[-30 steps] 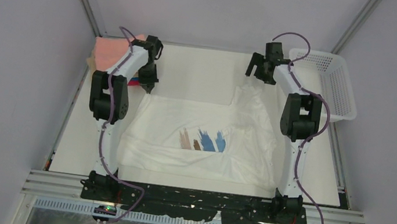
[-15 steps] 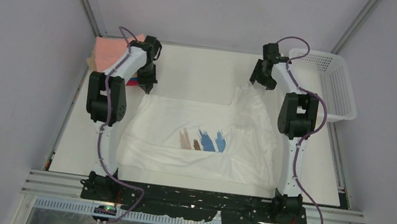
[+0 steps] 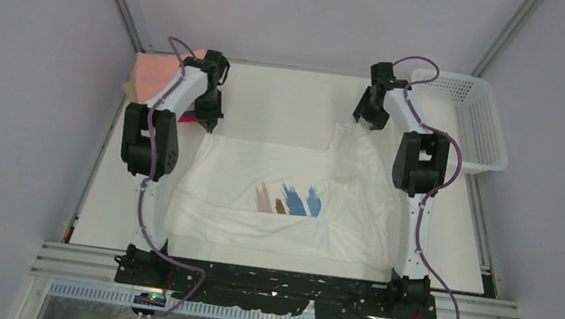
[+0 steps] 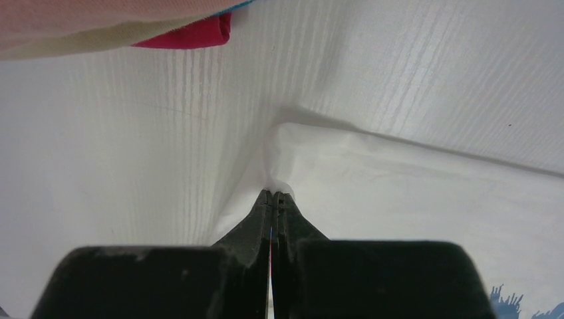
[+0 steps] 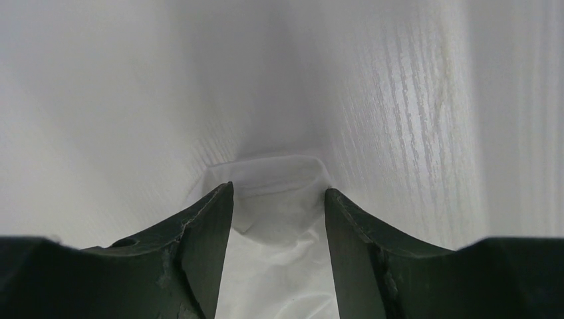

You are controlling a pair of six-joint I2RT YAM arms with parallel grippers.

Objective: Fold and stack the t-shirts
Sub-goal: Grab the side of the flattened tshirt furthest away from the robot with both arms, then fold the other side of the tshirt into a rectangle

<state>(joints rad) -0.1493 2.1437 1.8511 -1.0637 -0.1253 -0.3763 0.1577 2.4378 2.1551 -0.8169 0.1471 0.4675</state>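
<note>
A: T-shirt, the white one, lies spread across the middle of the table, print up. Grip status?

B: L gripper is pinched tight on the far-left corner. R gripper has its jaws apart, straddling the far-right corner, cloth betw. them, not clamped.

A: What does R need?

B: Prob. reach a bit deeper, get both layers betw. the pads, then clamp. Lift level w/ L so the fold lands square. Folded stack sits far left.
</note>
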